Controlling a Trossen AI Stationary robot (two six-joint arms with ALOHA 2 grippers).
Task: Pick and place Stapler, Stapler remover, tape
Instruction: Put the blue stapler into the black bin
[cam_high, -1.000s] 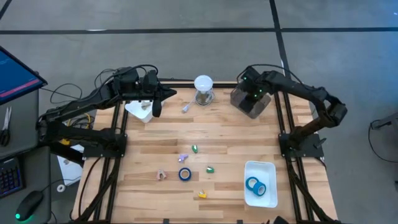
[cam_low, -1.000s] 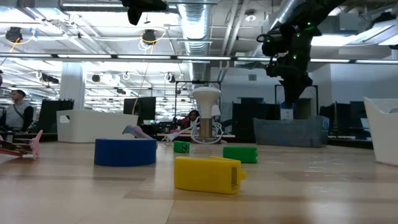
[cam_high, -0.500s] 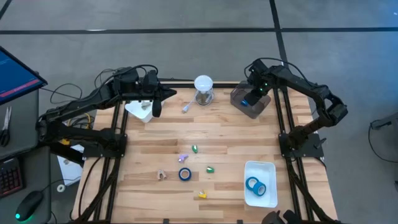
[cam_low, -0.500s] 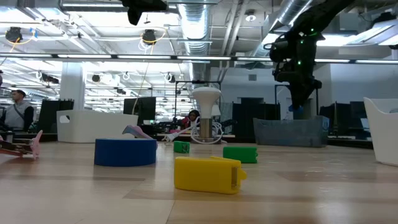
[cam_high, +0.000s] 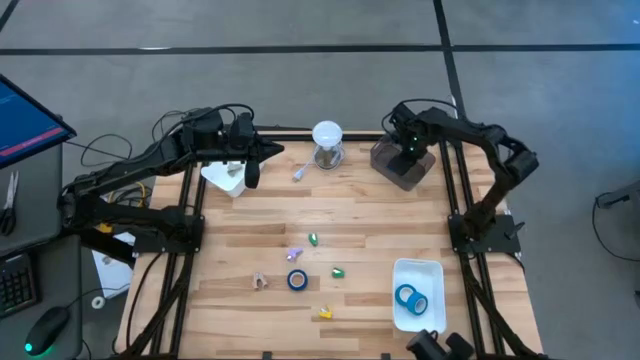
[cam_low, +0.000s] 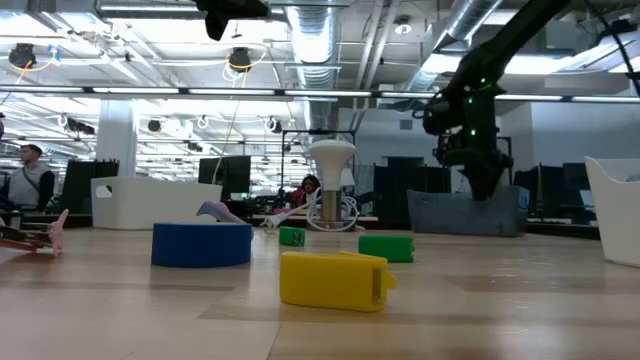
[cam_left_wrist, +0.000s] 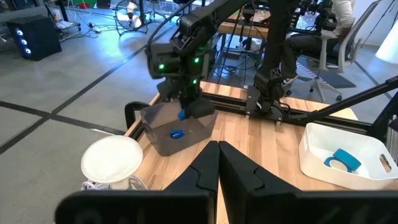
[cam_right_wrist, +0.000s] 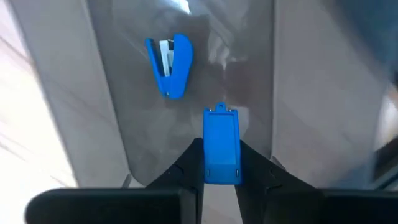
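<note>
Right pincer (cam_right_wrist: 221, 171) clamped on a blue stapler (cam_right_wrist: 221, 147), poised over the grey bin (cam_high: 402, 165) already holding another (cam_right_wrist: 169, 64); next move, by my reading: lower, release.

Your right gripper (cam_right_wrist: 221, 163) points down at the far right of the table, its arm folded back at the elbow, and its two fingers (cam_right_wrist: 186, 163) are clamped on a small blue stapler (cam_right_wrist: 221, 146). Your left gripper (cam_left_wrist: 217, 163) waits at the far left, held level, fingertips pressed together with nothing between them.
</note>
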